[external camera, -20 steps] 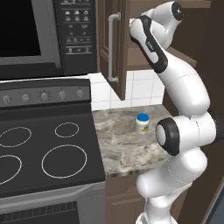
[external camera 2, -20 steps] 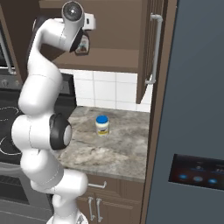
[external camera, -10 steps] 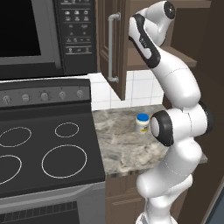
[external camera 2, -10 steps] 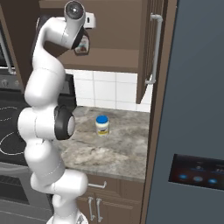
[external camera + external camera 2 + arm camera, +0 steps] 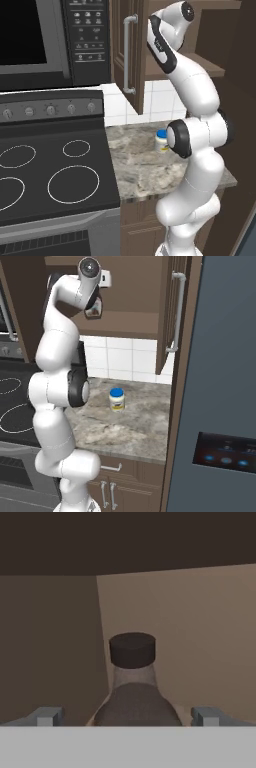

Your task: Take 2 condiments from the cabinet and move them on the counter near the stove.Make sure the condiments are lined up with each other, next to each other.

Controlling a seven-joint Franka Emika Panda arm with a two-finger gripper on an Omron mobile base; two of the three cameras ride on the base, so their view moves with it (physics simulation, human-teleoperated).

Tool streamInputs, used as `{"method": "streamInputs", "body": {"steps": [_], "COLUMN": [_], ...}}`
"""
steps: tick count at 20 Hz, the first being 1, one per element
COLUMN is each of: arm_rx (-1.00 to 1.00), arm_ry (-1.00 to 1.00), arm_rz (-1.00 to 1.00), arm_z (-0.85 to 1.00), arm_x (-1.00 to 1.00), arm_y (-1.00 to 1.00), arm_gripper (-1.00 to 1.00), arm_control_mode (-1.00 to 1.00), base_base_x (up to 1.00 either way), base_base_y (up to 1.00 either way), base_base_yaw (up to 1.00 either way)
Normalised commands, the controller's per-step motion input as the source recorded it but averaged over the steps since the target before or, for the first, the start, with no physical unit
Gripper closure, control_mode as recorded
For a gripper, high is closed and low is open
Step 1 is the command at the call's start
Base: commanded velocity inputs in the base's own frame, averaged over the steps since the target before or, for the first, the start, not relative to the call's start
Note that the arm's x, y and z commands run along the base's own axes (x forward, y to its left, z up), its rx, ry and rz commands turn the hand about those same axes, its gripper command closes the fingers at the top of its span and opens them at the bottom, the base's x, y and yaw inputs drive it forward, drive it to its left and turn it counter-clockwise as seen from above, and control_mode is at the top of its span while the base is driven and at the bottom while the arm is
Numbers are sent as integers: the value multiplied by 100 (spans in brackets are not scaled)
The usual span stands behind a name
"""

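Reaching deeper into the cabinet (image 5: 135, 286), the spread, unclenched fingers (image 5: 47, 716) now straddle the bottle (image 5: 134, 687) between them, ready to grasp; the jar (image 5: 116, 399) waits on the tabletop (image 5: 135, 426) far below.

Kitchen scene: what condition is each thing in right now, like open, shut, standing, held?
Cabinet door: open.
Brown bottle: upright inside the cabinet, capped, between the pincer's fingers, not yet squeezed.
Pincer: open.
White jar: upright on the counter, blue lid on.
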Motion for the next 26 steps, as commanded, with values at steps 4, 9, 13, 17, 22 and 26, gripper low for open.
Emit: {"method": "streamInputs", "body": {"steps": [4,9,13,17,22,26], "arm_rx": [0,0,0,0,0,0], "arm_ry": [0,0,0,3,9,16], "arm_rz": [1,1,0,0,0,0], "arm_z": [0,0,0,-4,-22,-46], "arm_x": [36,37,35,31,23,13], "arm_y": [0,3,7,0,0,0], "arm_gripper": [-100,-100,-100,-100,-100,-100], "arm_control_mode": [-100,-100,-100,-100,-100,-100], "base_base_x": [0,0,0,0,0,0], "base_base_y": [0,0,0,0,0,0], "base_base_yaw": [0,0,0,0,0,0]}}
